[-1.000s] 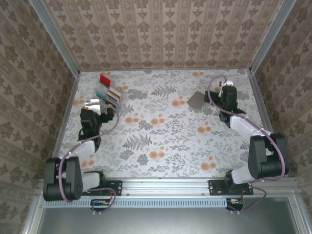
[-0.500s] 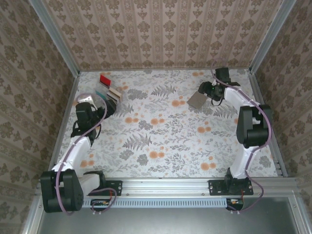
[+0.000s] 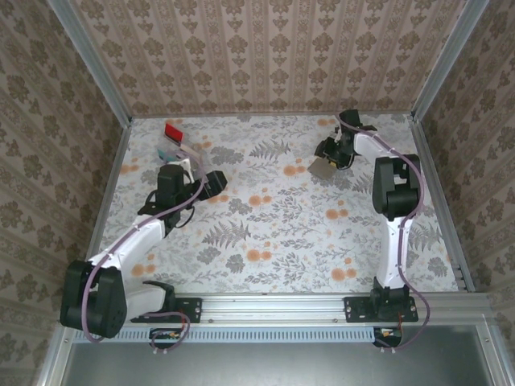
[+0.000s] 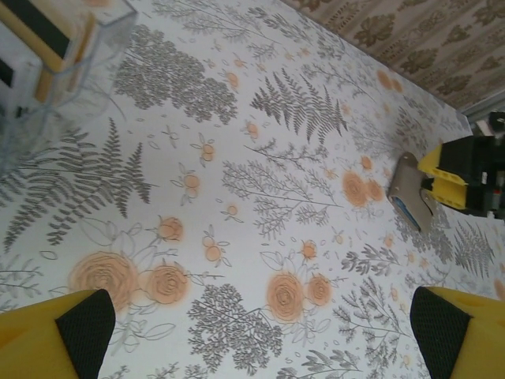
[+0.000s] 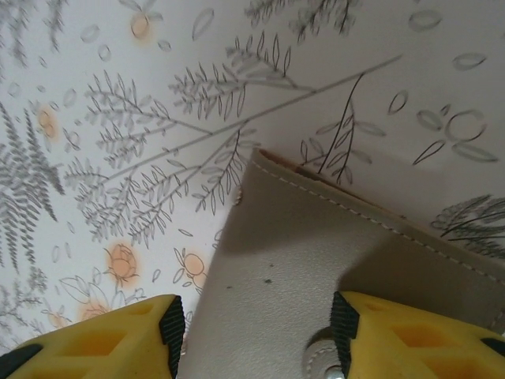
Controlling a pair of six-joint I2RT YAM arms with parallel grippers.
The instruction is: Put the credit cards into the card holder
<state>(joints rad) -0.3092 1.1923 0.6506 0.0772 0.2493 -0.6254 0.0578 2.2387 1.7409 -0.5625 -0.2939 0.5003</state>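
**Cards wait in the rack, holder lies far across**

The credit cards (image 3: 174, 138) stand on edge in a clear rack (image 4: 47, 71) at the back left of the tabletop (image 3: 265, 225). The card holder (image 5: 316, 268) lies flat and shut at the back right, well apart from them.

The cards look thin, stiff, light and slick. I think the best place to pinch one is its top edge, where it sticks up out of the rack, with one finger on each flat face. With a loose squeeze it may slip out.

The card holder looks soft and light. It lies flat, so it is hard to get under. A corner or an edge seems the best place to take it. It may slide when pushed.

The left hand is well above the tabletop, just beside the rack, and points toward the middle. The left fingers (image 4: 47, 347) are wide apart and hold nothing.

The right arm stretches far to the back, and its wrist bends down over the holder. The right fingers (image 5: 410, 339) are apart too. One is over the holder near its snap button (image 5: 319, 359), and one is just off its edge. They do not clamp it.
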